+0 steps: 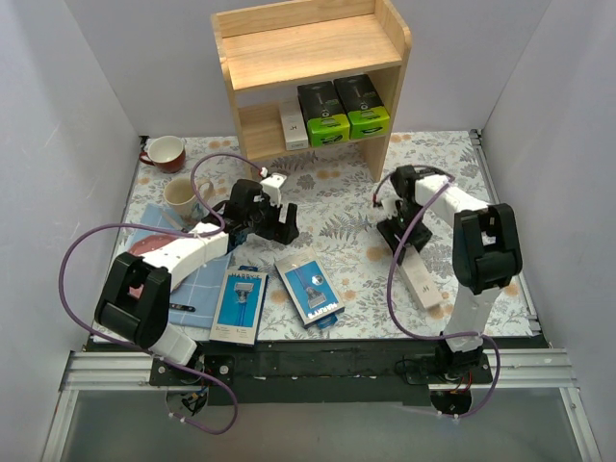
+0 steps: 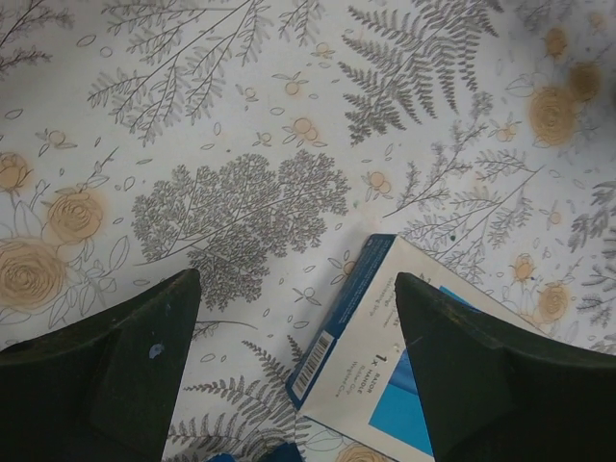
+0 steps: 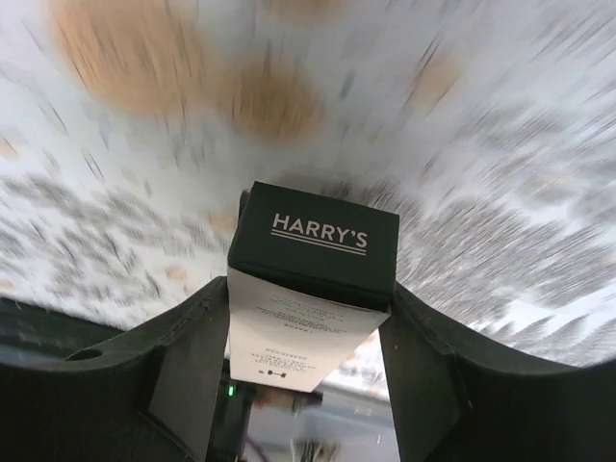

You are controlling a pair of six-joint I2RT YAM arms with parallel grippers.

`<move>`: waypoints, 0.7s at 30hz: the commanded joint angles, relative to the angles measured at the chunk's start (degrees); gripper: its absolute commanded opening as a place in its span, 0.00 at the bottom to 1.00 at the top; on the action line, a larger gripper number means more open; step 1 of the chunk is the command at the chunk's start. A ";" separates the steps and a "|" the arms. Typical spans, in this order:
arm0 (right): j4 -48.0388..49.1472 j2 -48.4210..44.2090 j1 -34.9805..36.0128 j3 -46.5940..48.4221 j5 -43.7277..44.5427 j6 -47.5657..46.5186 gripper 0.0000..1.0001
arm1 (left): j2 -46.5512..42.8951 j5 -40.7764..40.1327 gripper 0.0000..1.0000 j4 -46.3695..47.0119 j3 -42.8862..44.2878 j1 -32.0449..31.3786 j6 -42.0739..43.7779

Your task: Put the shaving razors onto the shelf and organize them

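Observation:
The wooden shelf (image 1: 310, 46) stands at the back. Its lower tier holds two black boxes with lime-green ends (image 1: 323, 114) (image 1: 364, 106) and a slim white box (image 1: 294, 123). Two flat blue razor packs (image 1: 239, 303) (image 1: 310, 287) lie on the floral cloth at the front. My left gripper (image 1: 285, 227) is open and empty just above them. In the left wrist view its jaws (image 2: 296, 284) stand wide apart over a corner of a blue pack (image 2: 385, 366). My right gripper (image 1: 399, 236) is shut on a slim white box (image 1: 423, 282) with a dark "HARRY'S" end (image 3: 313, 241).
A red mug (image 1: 164, 152) and a beige mug (image 1: 181, 197) stand at the left. A blue cloth (image 1: 197, 279) lies under the left arm with a small dark-handled utensil (image 1: 183, 306) on it. White walls close in both sides.

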 commanded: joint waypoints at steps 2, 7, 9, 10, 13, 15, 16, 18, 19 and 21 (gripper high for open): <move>3.69 4.15 0.14 15.97 -6.95 5.31 0.54 | -2.99 8.92 0.84 1.49 1.99 0.07 -0.13; 8.08 5.64 0.05 18.26 -11.43 12.08 0.55 | -5.99 17.27 0.90 10.73 -4.43 0.24 -1.36; 10.01 8.45 0.05 20.54 -11.79 15.58 0.56 | -2.22 18.95 0.91 10.12 -2.68 0.24 -3.54; 10.11 9.68 -0.13 21.77 -12.31 16.56 0.56 | -0.47 19.83 0.91 10.03 -0.50 0.33 -5.91; 9.58 15.30 -0.22 28.70 -13.37 20.06 0.61 | 5.95 21.15 0.98 10.65 2.85 0.24 -15.38; 9.23 18.56 -0.30 32.40 -14.51 21.31 0.74 | 9.46 20.10 0.98 11.09 5.75 -0.89 -18.57; 9.14 19.09 -0.30 33.02 -14.43 21.84 0.77 | 10.26 19.40 0.98 11.00 6.72 -1.51 -18.50; 9.58 17.87 -0.65 32.25 -14.08 22.19 0.89 | 12.37 16.07 0.98 9.95 9.88 -4.13 -17.19; 9.93 16.82 -1.00 31.46 -14.16 22.45 0.95 | 13.34 14.49 0.98 9.34 11.11 -5.02 -17.01; 10.20 12.70 -2.41 27.69 -13.20 23.16 0.99 | 15.45 9.48 0.98 5.31 16.54 -7.92 -17.79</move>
